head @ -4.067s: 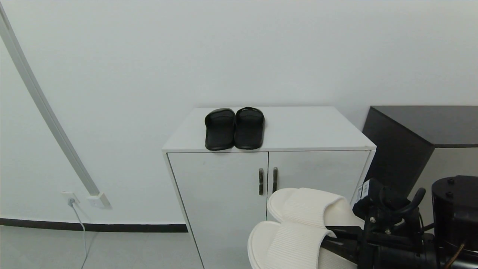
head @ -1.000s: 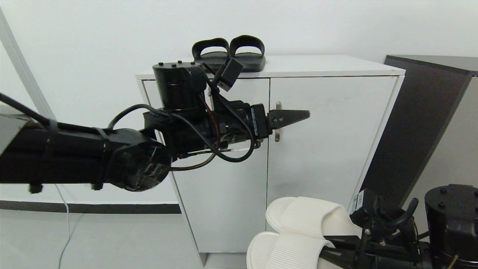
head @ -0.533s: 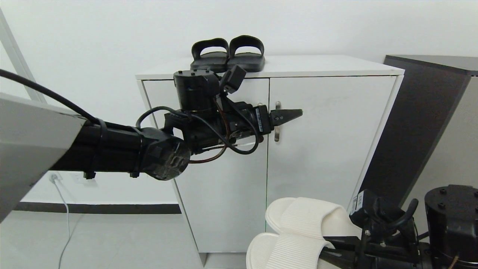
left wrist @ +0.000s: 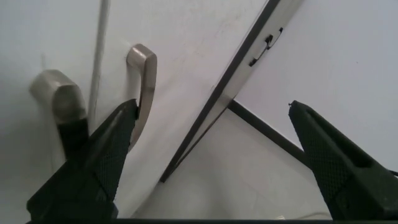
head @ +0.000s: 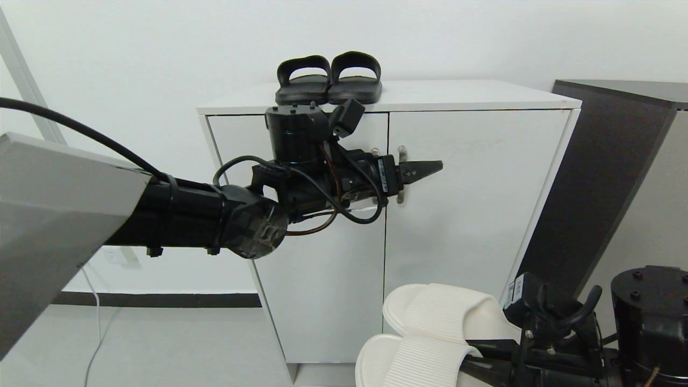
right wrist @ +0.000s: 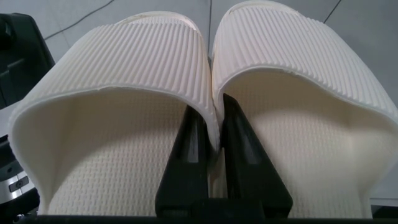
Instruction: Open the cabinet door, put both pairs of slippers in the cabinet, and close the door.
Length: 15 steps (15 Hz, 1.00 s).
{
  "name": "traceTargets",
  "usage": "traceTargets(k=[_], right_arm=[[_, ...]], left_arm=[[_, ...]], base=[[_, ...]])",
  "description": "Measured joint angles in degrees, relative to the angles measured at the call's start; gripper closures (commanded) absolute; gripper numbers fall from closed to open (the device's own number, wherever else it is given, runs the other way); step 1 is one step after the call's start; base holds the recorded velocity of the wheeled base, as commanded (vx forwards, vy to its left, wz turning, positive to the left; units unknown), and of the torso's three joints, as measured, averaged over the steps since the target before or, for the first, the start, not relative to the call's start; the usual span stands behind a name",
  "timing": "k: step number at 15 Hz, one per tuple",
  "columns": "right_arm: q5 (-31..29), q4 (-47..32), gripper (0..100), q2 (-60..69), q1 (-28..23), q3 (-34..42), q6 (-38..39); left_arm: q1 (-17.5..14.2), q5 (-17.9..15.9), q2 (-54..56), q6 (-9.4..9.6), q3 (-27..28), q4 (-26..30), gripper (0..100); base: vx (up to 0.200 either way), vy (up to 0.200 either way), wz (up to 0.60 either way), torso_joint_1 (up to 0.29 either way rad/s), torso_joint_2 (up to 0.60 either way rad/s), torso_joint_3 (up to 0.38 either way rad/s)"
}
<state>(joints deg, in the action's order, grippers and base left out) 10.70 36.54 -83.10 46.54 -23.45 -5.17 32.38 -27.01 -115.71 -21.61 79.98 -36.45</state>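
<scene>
Your left gripper (head: pixel 424 167) is spread wide, one finger (left wrist: pixel 99 168) just beside the right door's handle (left wrist: pixel 143 74). The cabinet (head: pixel 473 215) doors are shut. The handle's thin, stiff metal, likely slick, so close on its middle. Your right gripper (right wrist: pixel 211 155) pinches the white slippers (right wrist: pixel 130 74) by their inner straps; they look soft and light. The black slippers (head: pixel 328 78) sit at the cabinet top's front edge.

left gripper (head: pixel 430 167) come up to door handle (left wrist: pixel 144 74)
</scene>
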Motion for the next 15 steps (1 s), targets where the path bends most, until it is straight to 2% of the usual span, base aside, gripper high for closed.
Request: traceTargets(k=[2, 3, 7, 10, 15], right_arm=[[0.0, 0.0, 100, 0.0, 0.0, 0.0, 0.0], [0.0, 0.0, 100, 0.0, 0.0, 0.1, 0.0], [1.6, 0.0, 100, 0.1, 0.2, 0.7, -0.2], [2.9, 0.0, 100, 0.3, 0.4, 1.1, -0.5], [3.0, -0.1, 100, 0.3, 0.5, 1.4, -0.5]], left_arm=[[0.3, -0.1, -0.8, -0.04, 0.6, 0.2, 0], [0.4, -0.1, -1.0, -0.06, 0.7, 0.2, 100], [0.3, 0.3, -0.2, -0.02, -1.9, -0.1, 100], [0.5, 0.0, 2.6, 0.18, -6.5, -0.9, 100], [0.8, 0.1, 9.5, 1.88, -14.9, -0.8, 100]], base=[[0.000, 0.000, 0.00, 0.000, 0.00, 0.000], [0.000, 0.000, 0.00, 0.000, 0.00, 0.000], [0.000, 0.000, 0.00, 0.000, 0.00, 0.000], [0.000, 0.000, 0.00, 0.000, 0.00, 0.000], [0.000, 0.000, 0.00, 0.000, 0.00, 0.000]])
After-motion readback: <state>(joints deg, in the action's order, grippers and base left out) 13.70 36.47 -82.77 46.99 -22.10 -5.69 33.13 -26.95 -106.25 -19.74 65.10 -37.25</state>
